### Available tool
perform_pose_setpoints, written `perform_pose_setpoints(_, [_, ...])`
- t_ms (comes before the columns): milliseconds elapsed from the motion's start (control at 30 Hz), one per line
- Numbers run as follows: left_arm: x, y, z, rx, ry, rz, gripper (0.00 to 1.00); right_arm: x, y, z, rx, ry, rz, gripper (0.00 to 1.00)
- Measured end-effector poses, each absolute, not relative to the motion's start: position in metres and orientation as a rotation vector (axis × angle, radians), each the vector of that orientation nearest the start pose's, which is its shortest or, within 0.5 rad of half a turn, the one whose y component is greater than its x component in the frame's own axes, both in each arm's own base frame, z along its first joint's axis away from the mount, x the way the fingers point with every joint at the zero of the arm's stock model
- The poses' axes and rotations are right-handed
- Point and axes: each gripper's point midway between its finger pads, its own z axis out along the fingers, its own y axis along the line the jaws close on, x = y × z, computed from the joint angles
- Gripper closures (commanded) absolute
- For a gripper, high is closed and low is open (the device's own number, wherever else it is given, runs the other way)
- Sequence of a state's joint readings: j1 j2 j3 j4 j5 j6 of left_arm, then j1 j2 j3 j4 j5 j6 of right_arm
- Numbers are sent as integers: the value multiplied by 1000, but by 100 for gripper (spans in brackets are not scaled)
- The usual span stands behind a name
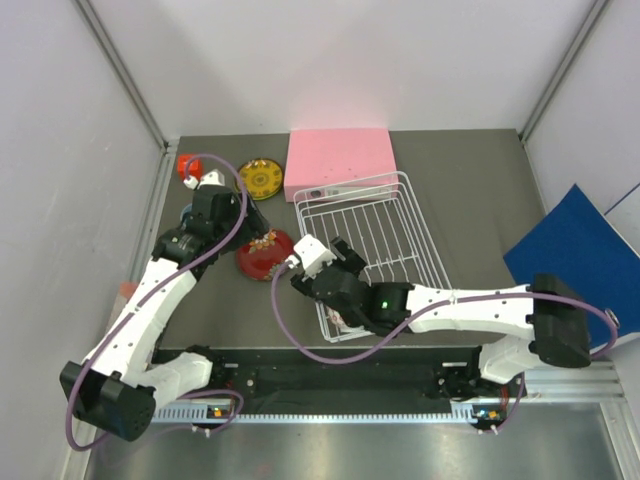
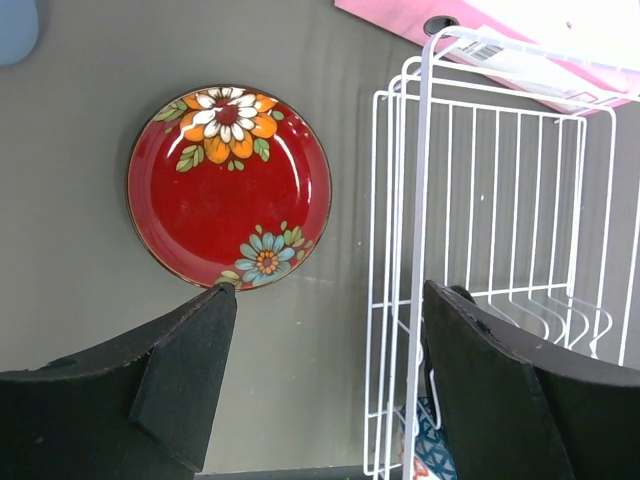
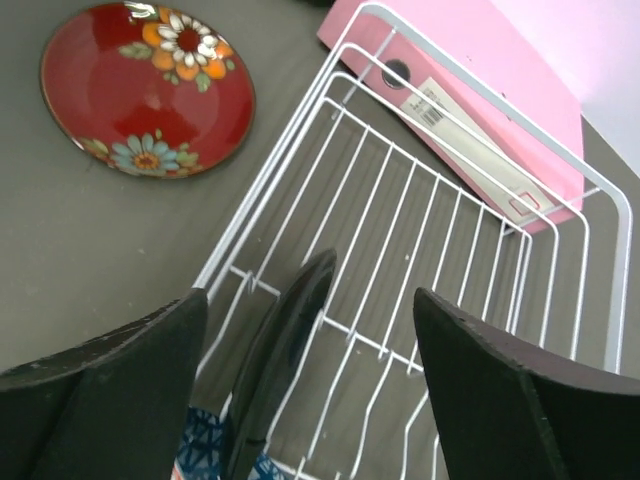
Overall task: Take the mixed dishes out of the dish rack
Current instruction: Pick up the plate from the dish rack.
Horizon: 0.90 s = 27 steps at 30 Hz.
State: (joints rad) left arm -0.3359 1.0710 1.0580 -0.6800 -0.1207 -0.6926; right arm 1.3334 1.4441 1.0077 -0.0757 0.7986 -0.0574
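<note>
— While my right gripper (image 3: 310,300) hangs wide over the rack (image 3: 420,215), the dark plate (image 3: 290,340) stands on edge between its fingers, low centre of frame, untouched.
— How will it handle?
— Stiff, glazed, probably slippery and breakable. I'd pinch the top rim squarely and lift straight up.
— Left gripper (image 2: 330,288)?
— Wide too, holding nothing, beside the rack. The red plate (image 2: 228,187) lies flat, upper left.

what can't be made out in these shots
Top view: near end of the dish rack, covered by the right arm.
Right wrist: dark plate stands edge-on, face unseen; patterned dish cut by the bottom edge.
Left wrist: light blue object cut by the top-left corner.
</note>
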Motion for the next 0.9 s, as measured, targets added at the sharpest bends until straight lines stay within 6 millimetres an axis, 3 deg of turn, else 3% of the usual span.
perform_pose_setpoints(67, [293, -108, 215, -465, 2245, -405, 20, 217, 345, 195, -829, 1736, 40, 27])
perform_pose_setpoints(367, [289, -106, 202, -460, 2273, -387, 20, 211, 352, 174, -839, 1819, 115, 31])
perform_pose_setpoints(533, [290, -107, 200, -460, 2273, -388, 20, 205, 356, 169, -816, 1854, 166, 47])
perform_pose_setpoints(900, [289, -108, 193, -462, 2282, -393, 20, 200, 354, 153, -799, 1905, 191, 49])
